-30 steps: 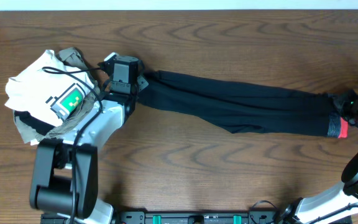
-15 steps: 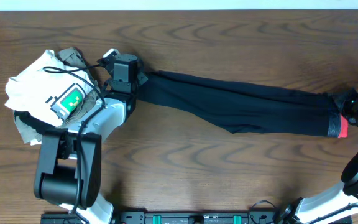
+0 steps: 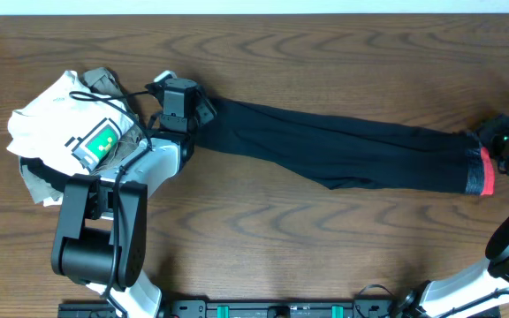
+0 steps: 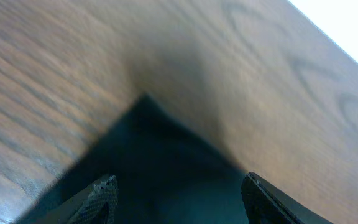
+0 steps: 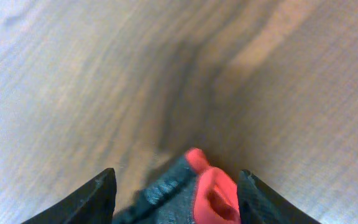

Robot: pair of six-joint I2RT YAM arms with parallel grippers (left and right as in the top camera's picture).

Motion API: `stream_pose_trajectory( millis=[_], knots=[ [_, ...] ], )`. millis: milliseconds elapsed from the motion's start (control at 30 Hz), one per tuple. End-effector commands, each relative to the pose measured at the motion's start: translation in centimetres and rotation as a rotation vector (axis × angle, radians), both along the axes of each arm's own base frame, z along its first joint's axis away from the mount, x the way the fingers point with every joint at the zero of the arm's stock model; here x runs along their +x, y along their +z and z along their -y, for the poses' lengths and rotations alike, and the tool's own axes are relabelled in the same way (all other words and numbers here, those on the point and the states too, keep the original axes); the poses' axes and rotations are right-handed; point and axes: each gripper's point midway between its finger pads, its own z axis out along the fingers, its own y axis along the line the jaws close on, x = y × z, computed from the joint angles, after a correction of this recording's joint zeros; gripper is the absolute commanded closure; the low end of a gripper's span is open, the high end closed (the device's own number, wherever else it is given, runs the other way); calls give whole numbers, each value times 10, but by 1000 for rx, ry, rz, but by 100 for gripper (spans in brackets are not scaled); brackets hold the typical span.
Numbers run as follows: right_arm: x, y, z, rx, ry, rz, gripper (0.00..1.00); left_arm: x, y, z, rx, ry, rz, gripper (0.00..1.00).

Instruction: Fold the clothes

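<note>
The black pants (image 3: pixel 343 146) lie stretched in a long band across the table, leg ends at the left and the grey waistband with its coral edge (image 3: pixel 487 173) at the right. My left gripper (image 3: pixel 200 109) is at the leg ends. In its wrist view the jaws (image 4: pixel 178 179) stand wide open over the black fabric (image 4: pixel 166 143), which lies flat on the wood. My right gripper (image 3: pixel 495 140) sits at the waistband's far corner. In its wrist view the jaws (image 5: pixel 176 173) are open, with the grey band and red edge (image 5: pixel 213 186) loose between the fingers.
A heap with a white T-shirt with a green-and-blue graphic (image 3: pixel 60 119) and an olive garment (image 3: pixel 101 79) lies at the left, right beside my left arm. The table's far edge (image 3: pixel 254 12) runs along the top. Both arm bases stand at the near edge.
Both grippers were shut on the pants' ends and have opened, letting the fabric go. The pants stay stretched out. My left arm's lower links have shifted a little.
</note>
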Motion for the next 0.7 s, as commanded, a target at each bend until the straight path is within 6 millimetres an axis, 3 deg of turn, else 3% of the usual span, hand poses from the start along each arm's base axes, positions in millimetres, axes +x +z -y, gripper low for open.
stream_pose_trajectory(
  millis=[0, 167, 300, 433, 500, 533, 567, 600, 633, 667],
  knots=[
    [12, 15, -5, 36, 82, 71, 36, -7, -1, 18, -45, -120, -40, 34],
    [7, 30, -19, 81, 208, 60, 19, -33, 6, 28, -36, -238, -116, 39],
    [-10, 56, -21, 71, 232, 23, 1, -52, 29, 27, 23, -306, -123, 50],
    [-36, 88, -36, 64, 269, -15, 1, -70, 46, 30, 43, -341, -135, 63],
    [-47, 93, -45, 63, 296, -39, 3, -75, 45, 33, 44, -351, -152, 67],
    [-51, 94, -49, 69, 304, -50, 16, -78, 44, 35, 43, -359, -163, 67],
    [-56, 92, -51, 81, 305, -70, 39, -81, 41, 38, 44, -368, -178, 67],
    [-60, 88, -53, 84, 307, -96, 78, -84, 38, 41, 46, -376, -192, 67],
    [-64, 83, -54, 92, 302, -122, 97, -87, 36, 43, 47, -383, -201, 67],
    [-66, 78, -57, 103, 307, -138, 99, -89, 34, 45, 48, -389, -211, 67]
  ],
)
